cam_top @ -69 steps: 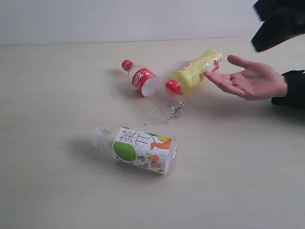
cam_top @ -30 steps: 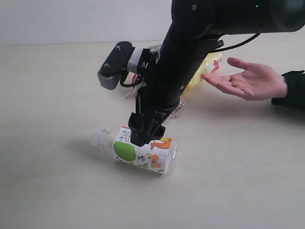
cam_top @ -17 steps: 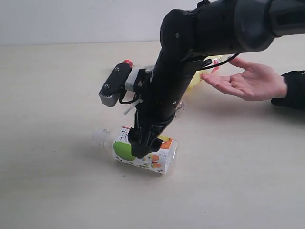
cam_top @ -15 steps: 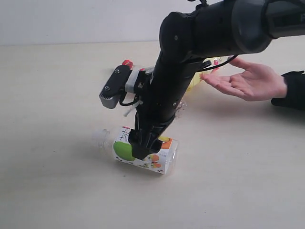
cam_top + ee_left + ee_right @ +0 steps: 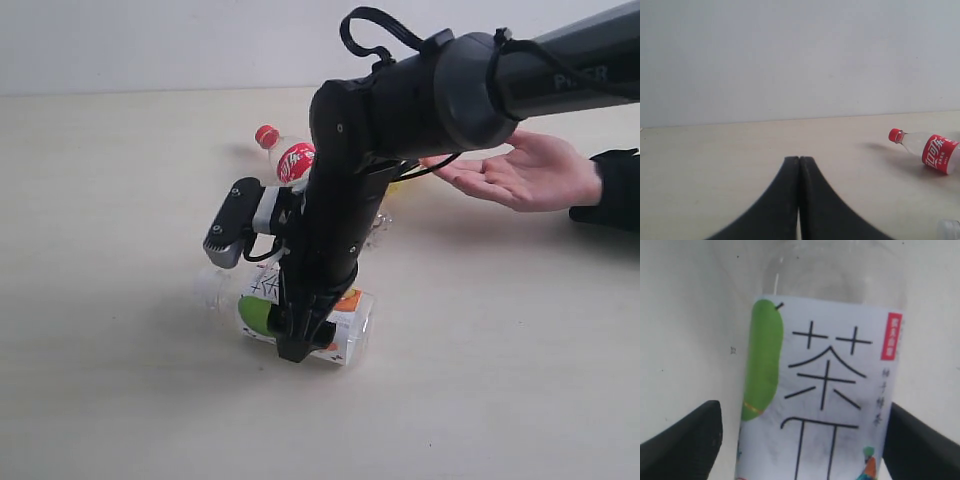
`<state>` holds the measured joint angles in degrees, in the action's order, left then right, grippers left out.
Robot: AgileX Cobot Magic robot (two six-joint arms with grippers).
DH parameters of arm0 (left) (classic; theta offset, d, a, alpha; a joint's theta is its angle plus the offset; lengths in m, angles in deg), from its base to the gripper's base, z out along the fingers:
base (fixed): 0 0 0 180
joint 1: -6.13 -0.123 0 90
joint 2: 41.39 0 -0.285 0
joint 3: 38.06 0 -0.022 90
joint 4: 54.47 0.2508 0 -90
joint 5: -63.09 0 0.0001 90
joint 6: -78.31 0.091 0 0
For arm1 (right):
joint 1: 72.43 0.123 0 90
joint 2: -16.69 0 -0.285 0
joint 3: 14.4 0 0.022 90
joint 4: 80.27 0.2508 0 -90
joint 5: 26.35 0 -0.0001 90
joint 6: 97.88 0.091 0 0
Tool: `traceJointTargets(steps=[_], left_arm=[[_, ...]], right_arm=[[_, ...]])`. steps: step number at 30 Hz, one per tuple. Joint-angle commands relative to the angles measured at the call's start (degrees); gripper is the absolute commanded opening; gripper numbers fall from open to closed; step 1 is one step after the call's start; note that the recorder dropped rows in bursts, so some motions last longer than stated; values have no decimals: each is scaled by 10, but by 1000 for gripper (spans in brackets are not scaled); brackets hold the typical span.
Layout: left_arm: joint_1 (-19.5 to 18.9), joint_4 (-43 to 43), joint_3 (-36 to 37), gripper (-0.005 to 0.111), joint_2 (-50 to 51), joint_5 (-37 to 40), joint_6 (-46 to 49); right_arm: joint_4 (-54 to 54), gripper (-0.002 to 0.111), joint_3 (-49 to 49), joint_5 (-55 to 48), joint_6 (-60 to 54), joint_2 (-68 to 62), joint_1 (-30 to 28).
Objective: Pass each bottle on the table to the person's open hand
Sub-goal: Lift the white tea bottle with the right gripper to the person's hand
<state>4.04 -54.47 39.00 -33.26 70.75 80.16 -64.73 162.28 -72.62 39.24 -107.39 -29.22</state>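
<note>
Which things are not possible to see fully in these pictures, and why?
Exterior view: the right gripper covers the middle of the fruit-label bottle.
Right wrist view: that bottle's base is cut off by the edge.
Left wrist view: the red-label bottle is cut off by the edge.

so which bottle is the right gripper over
The white-label bottle with the green fruit picture, lying between the open jaws of the right gripper. The red-label bottle lies farther back, clear of it.
</note>
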Motion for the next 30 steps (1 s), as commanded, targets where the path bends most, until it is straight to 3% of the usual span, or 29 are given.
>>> traceJointTargets(steps=[1, 7, 12, 15, 18, 25, 28, 30], left_arm=[[-1, 0, 2, 0, -3, -4, 0], [-1, 0, 2, 0, -3, -4, 0], [-1, 0, 2, 0, -3, -4, 0], [-1, 0, 2, 0, -3, -4, 0], [-1, 0, 2, 0, -3, -4, 0], [-1, 0, 2, 0, -3, -4, 0], [-1, 0, 2, 0, -3, -4, 0], [-1, 0, 2, 0, -3, -4, 0]], right_arm=[[-3, 80, 3, 7, 5, -9, 1], [-6, 76, 3, 9, 26, -24, 1], [-9, 55, 3, 6, 60, -28, 1], [-9, 33, 3, 2, 86, -19, 1], [0, 0, 3, -10, 87, 6, 1], [5, 0, 3, -62, 124, 129, 1], [-116, 0, 3, -76, 255, 214, -25], [-166, 0, 3, -94, 321, 249, -80]])
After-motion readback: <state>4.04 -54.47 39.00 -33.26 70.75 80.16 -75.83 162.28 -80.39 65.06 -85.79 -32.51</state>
